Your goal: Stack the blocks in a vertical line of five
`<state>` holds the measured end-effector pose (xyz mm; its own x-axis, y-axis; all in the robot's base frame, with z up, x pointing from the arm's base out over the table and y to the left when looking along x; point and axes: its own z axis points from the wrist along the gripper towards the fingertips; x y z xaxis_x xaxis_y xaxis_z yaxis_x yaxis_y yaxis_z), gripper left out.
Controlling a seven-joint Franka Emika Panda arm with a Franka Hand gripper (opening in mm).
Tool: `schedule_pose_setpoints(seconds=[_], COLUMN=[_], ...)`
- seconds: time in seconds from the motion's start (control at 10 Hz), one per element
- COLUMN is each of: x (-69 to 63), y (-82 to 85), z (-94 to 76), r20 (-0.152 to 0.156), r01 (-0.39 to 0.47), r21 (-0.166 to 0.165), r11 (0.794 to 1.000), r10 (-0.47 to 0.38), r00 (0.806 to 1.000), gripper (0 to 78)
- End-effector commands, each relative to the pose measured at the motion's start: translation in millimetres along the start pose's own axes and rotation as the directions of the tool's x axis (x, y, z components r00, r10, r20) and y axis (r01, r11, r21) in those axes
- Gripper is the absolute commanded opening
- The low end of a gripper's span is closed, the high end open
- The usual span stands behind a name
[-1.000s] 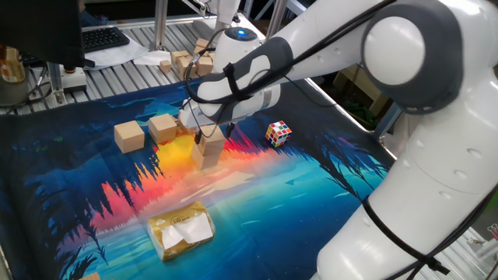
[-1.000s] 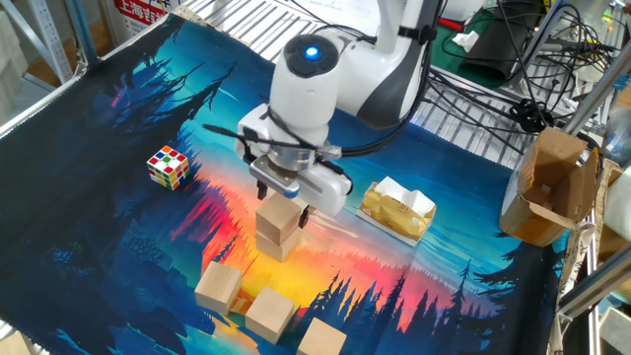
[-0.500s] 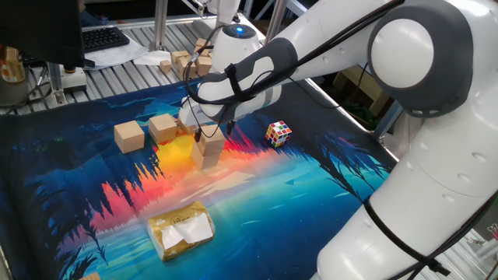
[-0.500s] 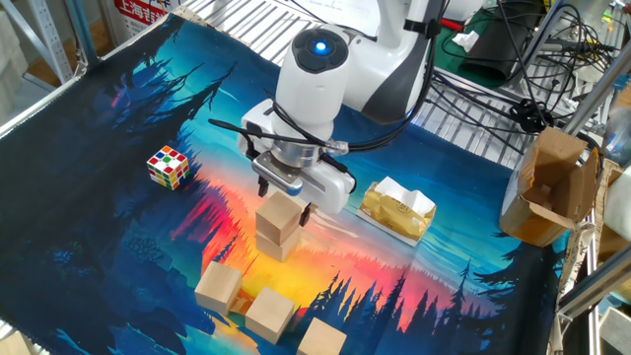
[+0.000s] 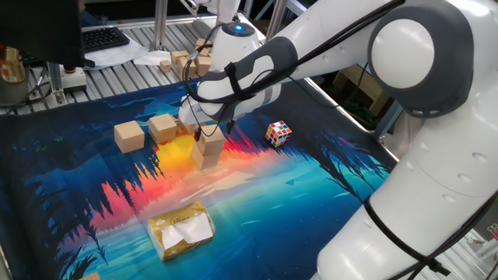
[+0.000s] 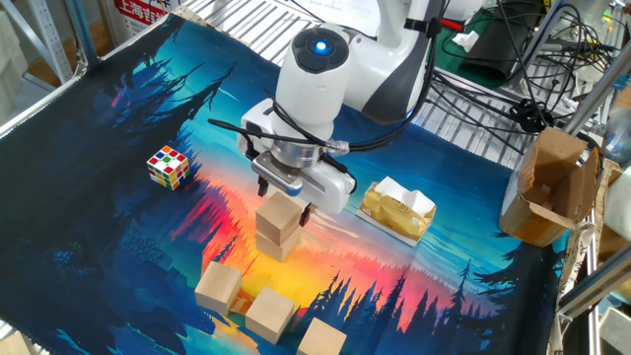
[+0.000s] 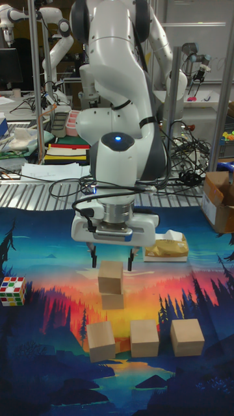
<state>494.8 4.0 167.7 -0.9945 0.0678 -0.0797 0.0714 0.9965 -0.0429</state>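
Note:
Two light-tan blocks stand stacked mid-mat, the top block (image 7: 110,276) turned slightly on the lower block (image 7: 113,300). My gripper (image 7: 112,265) hovers right over this stack, open, its fingertips flanking the top block's upper edge with a small gap on each side. Three more blocks lie in a row in front: left (image 7: 101,340), middle (image 7: 144,337), right (image 7: 187,337). The other fixed view shows the gripper (image 6: 284,200) above the stack (image 6: 278,227) and the loose blocks (image 6: 269,315). In one fixed view the stack shows below the gripper (image 5: 214,134); two loose blocks (image 5: 129,136) show, and the arm hides part of a third.
A multicoloured puzzle cube (image 7: 13,290) sits at the mat's left side. A yellowish wrapped packet (image 7: 166,247) lies behind the stack to the right. A cardboard box (image 6: 547,192) stands off the mat's edge. Cables and clutter lie on the metal table behind.
The arm has risen slightly above the two-block stack. The stack and the loose blocks have not moved.

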Motion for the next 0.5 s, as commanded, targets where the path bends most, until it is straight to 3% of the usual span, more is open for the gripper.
schedule_pose_setpoints(seconds=[0.1, 0.5], x=[-27.9, -31.8], y=[9.3, 10.2], z=[-22.1, -22.2], r20=[-0.012, -0.014], r01=[-0.023, -0.03], r21=[0.015, 0.016], r11=[1.0, 0.999], r10=[0.023, 0.03], r00=[1.0, 0.999], gripper=[77.5, 77.5])
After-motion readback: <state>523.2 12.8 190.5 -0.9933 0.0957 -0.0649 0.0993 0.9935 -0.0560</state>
